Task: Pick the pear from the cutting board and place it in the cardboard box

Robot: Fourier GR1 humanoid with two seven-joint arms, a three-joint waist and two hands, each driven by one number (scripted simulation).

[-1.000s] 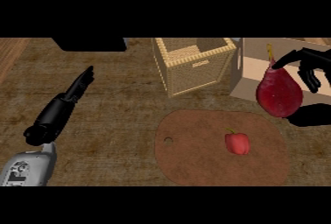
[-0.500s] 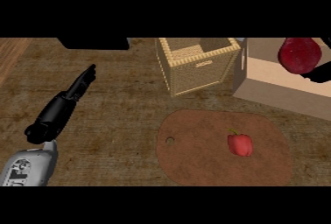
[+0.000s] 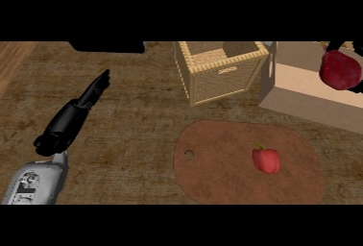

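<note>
Pear, dark red, shows at the far right edge of the surface, over the open top of the cardboard box. Whether it touches the box's inside cannot be told. Of the right hand only a small black part shows just above the pear, against the view's edge; whether its fingers are curled round the fruit or spread cannot be told.

The cutting board, brown and rounded with a small hole near its left edge, lies at the near edge of the surface, right of the middle. A red pepper lies on the board's right half. A woven basket stands at the far edge, just left of the box and apart from the board.

The left hand rests over the left part of the surface, fingers straight and together, holding nothing.
</note>
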